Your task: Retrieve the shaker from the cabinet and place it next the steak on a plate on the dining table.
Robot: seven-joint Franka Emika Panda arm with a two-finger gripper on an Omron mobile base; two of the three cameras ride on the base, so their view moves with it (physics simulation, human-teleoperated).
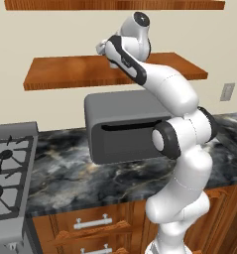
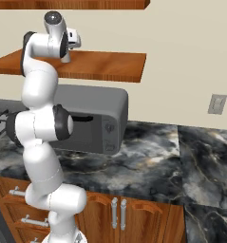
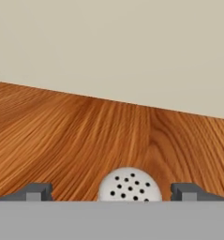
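Your hand (image 3: 111, 194) hangs over the cabinet (image 3: 85, 136) shelf with its fingers spread wide, gripping nothing. The shaker (image 3: 130, 185) stands upright on that shelf, directly between the fingertips (image 3: 38, 190); I'd judge closing takes it.

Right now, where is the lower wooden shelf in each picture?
Left base view: shelf, upper middle, above the microwave.
Right base view: shelf, upper left, above the microwave.
Hand view: shelf across the lower half, under the shaker.
Shared landmark: the beige wall behind it.
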